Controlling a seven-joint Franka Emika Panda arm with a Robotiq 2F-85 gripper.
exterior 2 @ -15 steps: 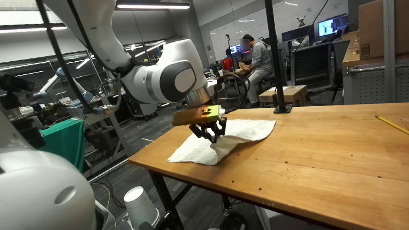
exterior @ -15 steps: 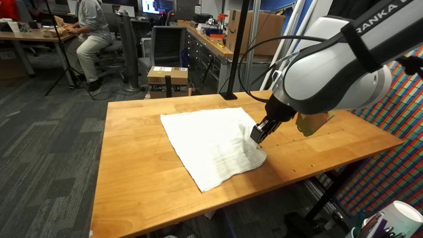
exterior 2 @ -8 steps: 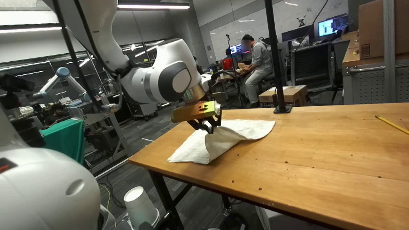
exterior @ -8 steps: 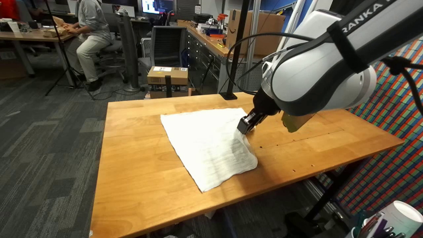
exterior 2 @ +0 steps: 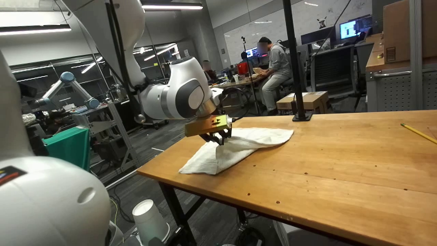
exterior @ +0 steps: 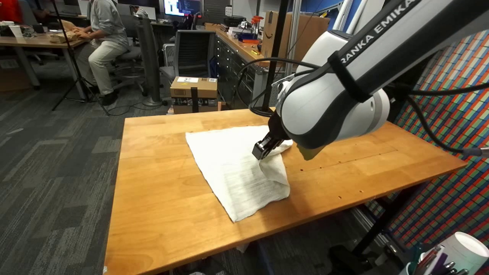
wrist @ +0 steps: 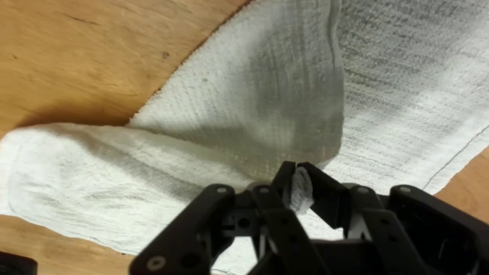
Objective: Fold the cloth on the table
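Observation:
The white cloth lies on the wooden table. It also shows in an exterior view and in the wrist view. My gripper is over the cloth, a little above the table. In the wrist view the gripper is shut, with a pinch of the cloth's edge between its fingertips. The held edge is lifted and drawn inward over the cloth, making a raised fold. The cloth's far parts lie flat. In an exterior view the gripper hides part of the cloth.
A black pole stands at the table's back edge. A yellow pencil lies on the table. The black cable hangs beside the arm. A cup of pens stands off the table's front. A person sits in the background.
My gripper has moved inward over the cloth, leftward in both exterior views, pulling the held edge along. It rose slightly, then came down a little. The fold has grown.

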